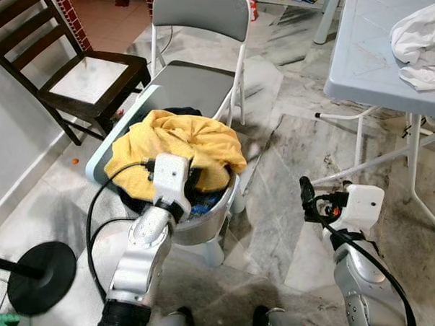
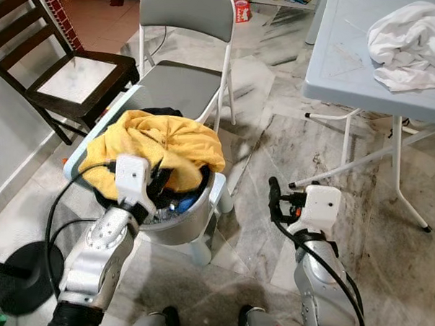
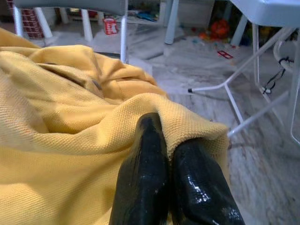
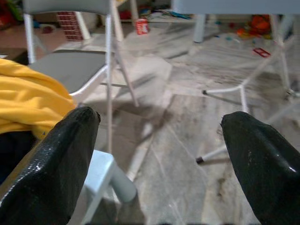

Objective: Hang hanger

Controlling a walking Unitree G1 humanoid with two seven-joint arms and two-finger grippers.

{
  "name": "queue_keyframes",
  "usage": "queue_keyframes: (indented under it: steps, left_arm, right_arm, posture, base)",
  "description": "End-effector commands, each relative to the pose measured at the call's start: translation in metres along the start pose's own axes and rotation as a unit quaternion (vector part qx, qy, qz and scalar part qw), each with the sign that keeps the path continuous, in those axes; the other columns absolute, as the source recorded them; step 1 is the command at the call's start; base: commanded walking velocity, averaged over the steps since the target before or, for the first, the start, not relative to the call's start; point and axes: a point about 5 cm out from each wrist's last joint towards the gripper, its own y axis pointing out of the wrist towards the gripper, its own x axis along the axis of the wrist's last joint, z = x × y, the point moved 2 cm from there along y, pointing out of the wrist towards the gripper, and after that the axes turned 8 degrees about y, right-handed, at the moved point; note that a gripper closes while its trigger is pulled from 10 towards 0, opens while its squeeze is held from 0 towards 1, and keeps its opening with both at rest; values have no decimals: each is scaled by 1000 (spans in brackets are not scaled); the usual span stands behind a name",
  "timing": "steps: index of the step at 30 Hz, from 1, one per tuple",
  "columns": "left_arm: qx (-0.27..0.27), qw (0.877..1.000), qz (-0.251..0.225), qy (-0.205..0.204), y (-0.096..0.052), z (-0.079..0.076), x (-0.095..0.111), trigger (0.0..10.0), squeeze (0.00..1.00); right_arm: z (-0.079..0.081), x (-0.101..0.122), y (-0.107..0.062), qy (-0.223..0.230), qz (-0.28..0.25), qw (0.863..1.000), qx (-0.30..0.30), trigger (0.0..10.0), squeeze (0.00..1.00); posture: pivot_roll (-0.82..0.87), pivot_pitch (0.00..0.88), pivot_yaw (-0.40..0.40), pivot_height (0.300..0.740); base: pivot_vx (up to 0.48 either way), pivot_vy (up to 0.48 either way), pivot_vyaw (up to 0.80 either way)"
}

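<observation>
The left gripper (image 3: 176, 154) is down on the crumpled yellow knit garment (image 1: 177, 147) that heaps over the rim of the grey plastic laundry basket (image 1: 206, 225). Its two black fingers (image 3: 143, 183) are pressed together on a raised fold of the cloth, at the edge of the heap nearest the robot. No hanger can be made out anywhere, so the task's own thing is either buried under the cloth or elsewhere; I cannot tell which. The yellow garment is what the left arm has, and it lies directly under and ahead of that arm, with its bulk spreading away from the robot toward the grey folding chair (image 1: 197, 34).

The right gripper (image 1: 305, 195) hangs over bare marble floor (image 1: 277, 196), well apart from the basket and on its right, with the fingers (image 4: 51, 164) spread wide and nothing between them. The left arm is plainly the nearer one.

Any lift would probably go straight up, since the basket rim and the chair seat close in ahead of the heap. Open room lies to the right, between the basket and the legs of the pale blue plastic table (image 1: 365, 63), where a white crumpled cloth (image 1: 418, 42) sits near the table's edge. The dark wooden chair (image 1: 76, 75) and a black round stand base (image 1: 42, 275) crowd the left side.
</observation>
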Motion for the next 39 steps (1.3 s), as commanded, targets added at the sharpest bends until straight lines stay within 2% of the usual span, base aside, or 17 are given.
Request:
queue_keyframes:
  steps: [1,7,11,14,18,25,39]
  left_arm:
    - [6,1000,16,1,-7,8,-10,10000,0]
    - [-40,998,28,44,-11,10,-15,10000,0]
    - [-34,997,35,60,-11,15,-19,10000,0]
    - [-33,998,37,47,-10,17,-21,10000,0]
    - [-17,999,34,9,-8,15,-22,10000,0]
    - [-3,1000,18,-3,-3,8,-20,10000,0]
    - [-15,1000,14,-9,-3,0,-20,10000,0]
  right_arm:
    - [-8,5,-3,0,-2,1000,-19,10000,0]
    - [-16,8,-3,-11,-7,999,-30,10000,0]
    - [-21,9,-4,-9,-10,999,-42,10000,0]
    - [-26,7,-9,-7,-7,998,-59,10000,0]
    - [-26,4,-16,-10,-4,998,-62,10000,0]
    - [-24,1,-18,-16,3,998,-53,10000,0]
    - [-26,6,-12,-26,2,999,-42,10000,0]
  posture:
    - [-63,145,42,740]
    - [-56,120,49,740]
    - [-74,108,76,740]
    - [-96,105,92,740]
    - [-116,108,95,740]
    - [-114,105,86,740]
    - [-123,92,82,740]
  base:
    - [0,0,0]
    - [0,0,0]
    - [0,0,0]
    - [0,0,-696]
    - [0,0,-800]
    - [0,-262,-711]
    - [0,-316,0]
